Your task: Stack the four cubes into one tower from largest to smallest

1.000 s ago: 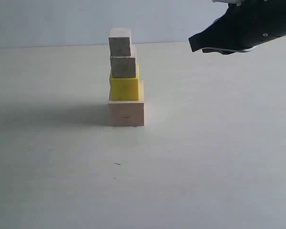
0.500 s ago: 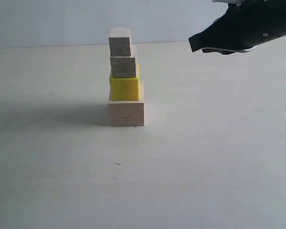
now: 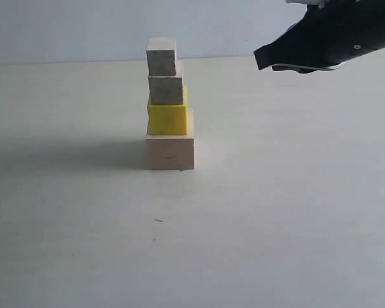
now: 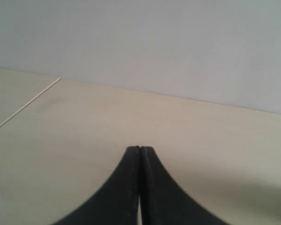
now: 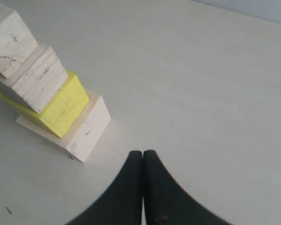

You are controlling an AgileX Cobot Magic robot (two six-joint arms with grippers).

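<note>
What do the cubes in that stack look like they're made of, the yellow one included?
The bottom cube, the third cube and the top cube look like bare, unvarnished wood: pale matte faces, faint grain lines and a few dark scuffs. The yellow cube has even, opaque, matte colour with no grain showing; it could be painted wood or plastic, and I cannot tell which.

All four are up in one column. The big pale wooden cube [image 3: 171, 152] sits flat on the tabletop [image 3: 276, 212] as the base. The bright yellow cube [image 3: 167, 119] is right on top of it, then the small wooden cube [image 3: 166, 90], then the smallest wooden cube [image 3: 162, 56]. Seen from the outside camera, none sits centred over the base. They all crowd its left edge, so the right side steps.
</note>
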